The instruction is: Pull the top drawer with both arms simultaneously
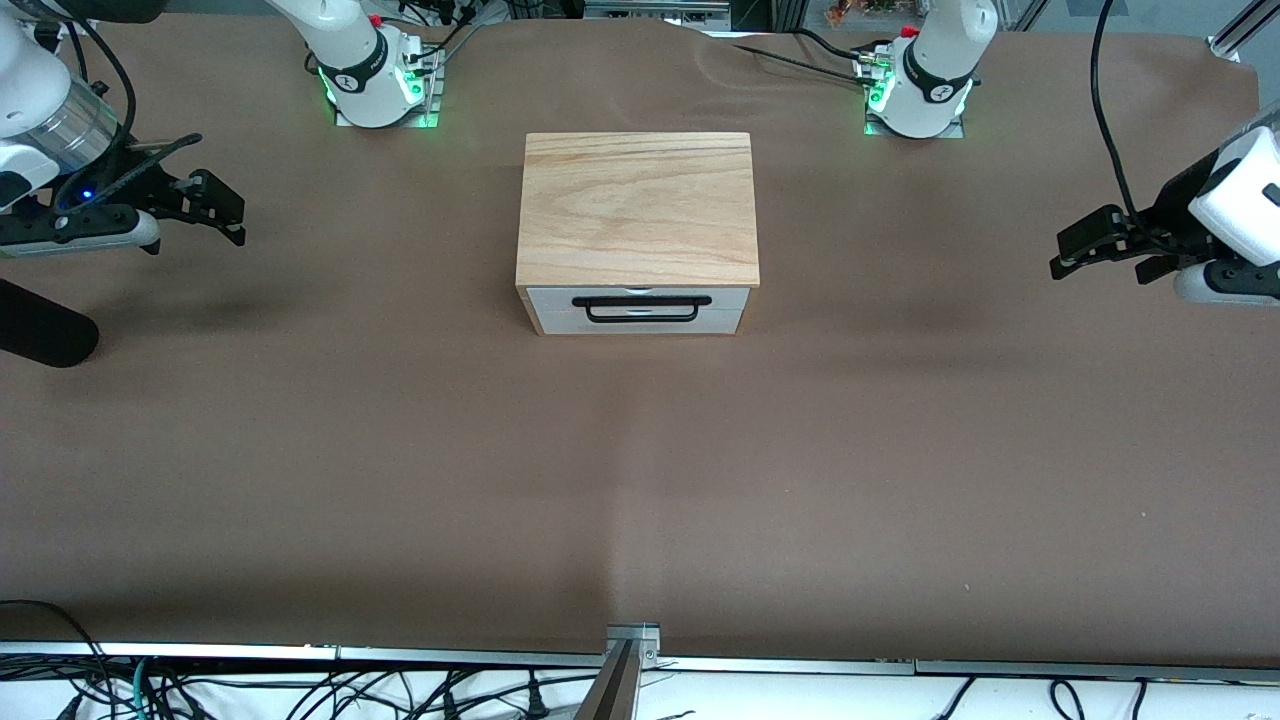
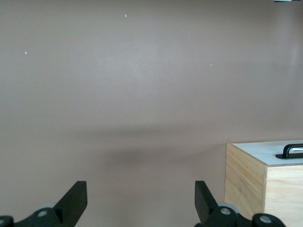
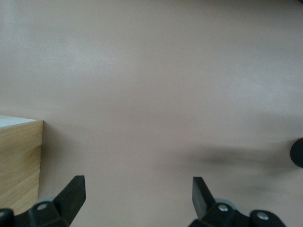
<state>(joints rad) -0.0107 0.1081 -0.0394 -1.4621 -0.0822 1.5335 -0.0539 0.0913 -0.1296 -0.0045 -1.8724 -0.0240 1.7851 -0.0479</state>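
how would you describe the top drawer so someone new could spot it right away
In the middle of the brown table stands one wooden box. Its white front faces the front camera, and the top drawer is the panel just under the wood top, shut. Its black bar handle sets it apart.

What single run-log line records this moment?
white-fronted top drawer: closed | left gripper: open, over table, moving slowly | right gripper: open, over table, moving slowly

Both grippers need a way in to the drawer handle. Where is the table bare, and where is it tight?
Bare brown table runs from the top drawer front toward the front camera, and between the box and each open gripper: left gripper over its end, right gripper over the other. Tight only at the black handle, close against the white panel.
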